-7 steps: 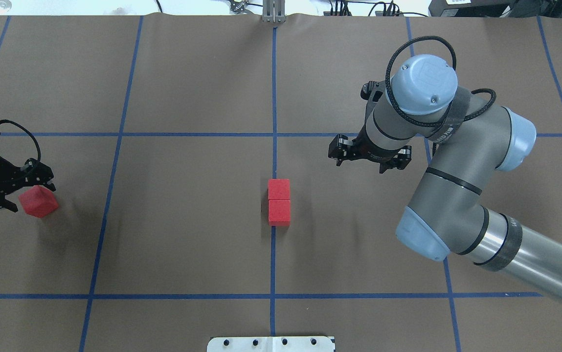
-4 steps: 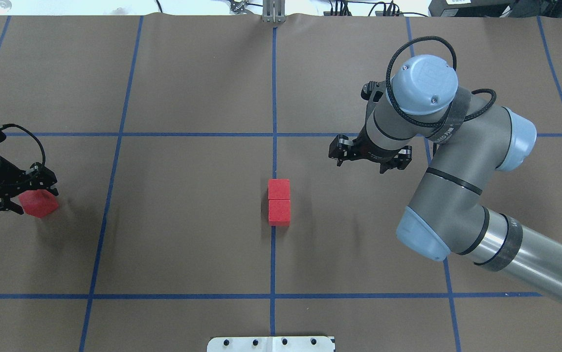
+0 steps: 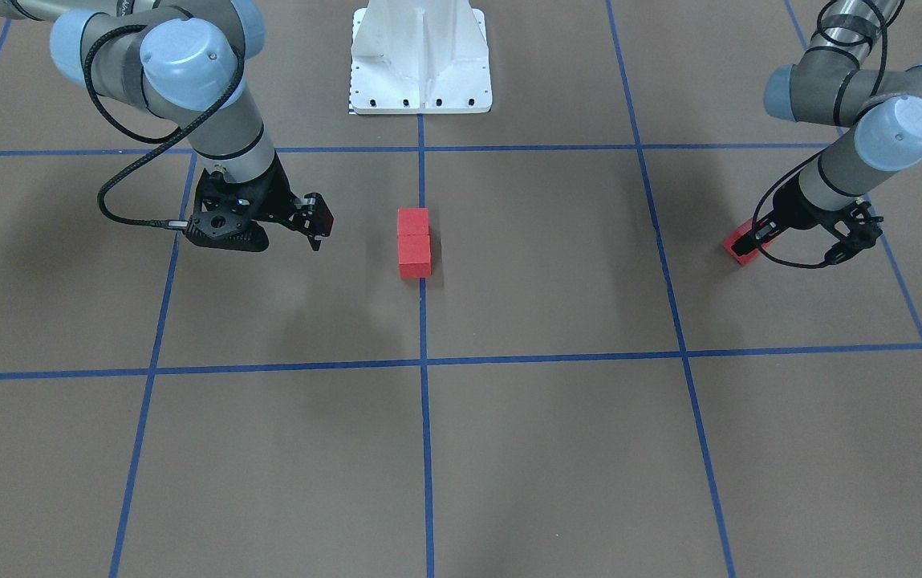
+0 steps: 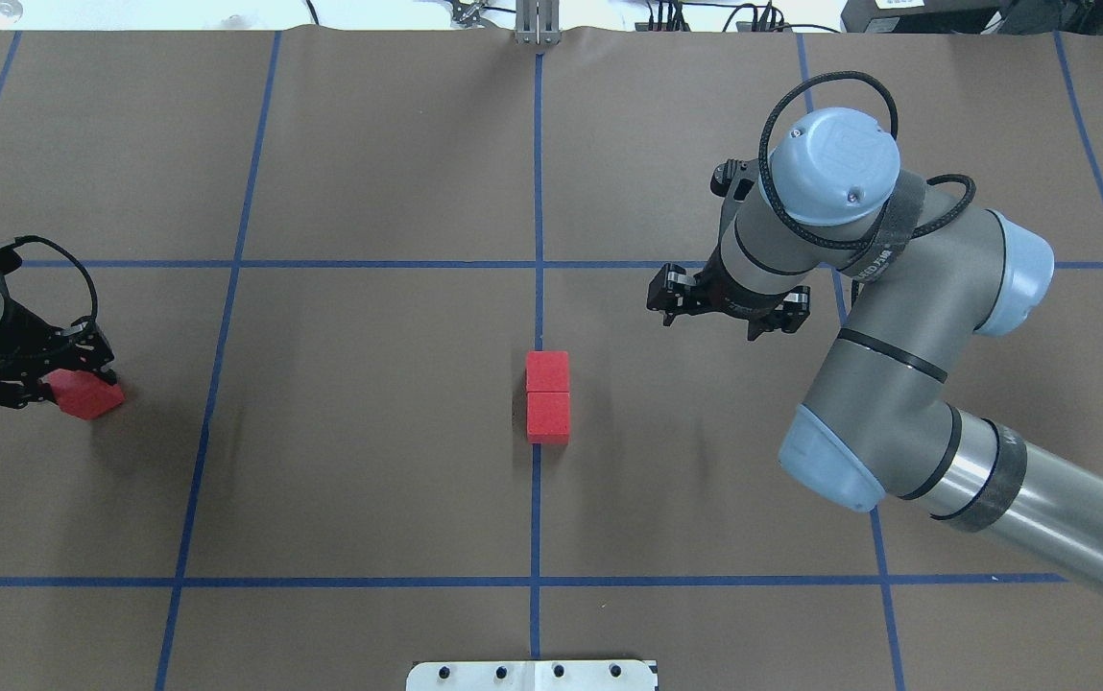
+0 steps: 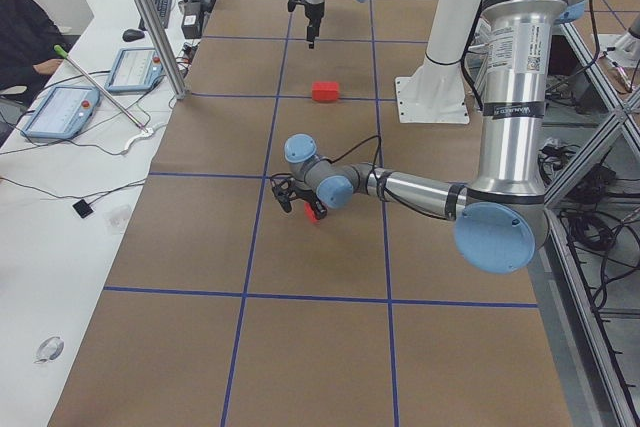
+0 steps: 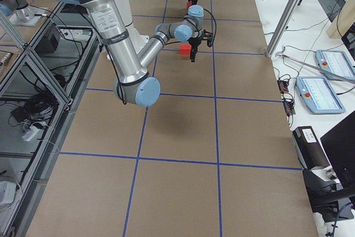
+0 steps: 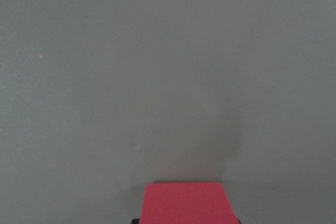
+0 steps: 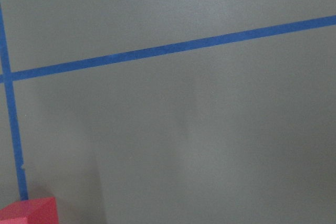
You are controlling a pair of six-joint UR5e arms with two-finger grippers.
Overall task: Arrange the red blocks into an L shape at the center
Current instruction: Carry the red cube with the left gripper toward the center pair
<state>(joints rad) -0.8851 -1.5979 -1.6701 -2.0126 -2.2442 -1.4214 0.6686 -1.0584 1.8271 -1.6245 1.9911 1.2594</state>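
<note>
The left gripper (image 4: 50, 382) is low at the floor with the third block (image 4: 88, 396) right at its fingertips. The wrist view shows the block centred just ahead of the jaws, but I cannot tell whether they have clamped it or only bracket it. The block pokes out beyond the tips, so any hold looks shallow. A shallow pinch could let the cube pivot or drop on the carry. It also sits turned against the grid, so it may arrive skewed unless the wrist corrects it.

Well off to this gripper's right, the two blocks (image 4: 547, 415) lie touching end to end on the tape line (image 4: 538, 307) at the center (image 4: 599, 398). The L needs the third cube beside an end block, not in line. Setting it down too close or pushing sideways could shove the pair apart or off the line.

The right gripper (image 4: 722, 321) hangs spread wide and empty, with the pair near its left side, towards the robot. If it descends while the left arm arrives, the two arms could clash over the pair.
</note>
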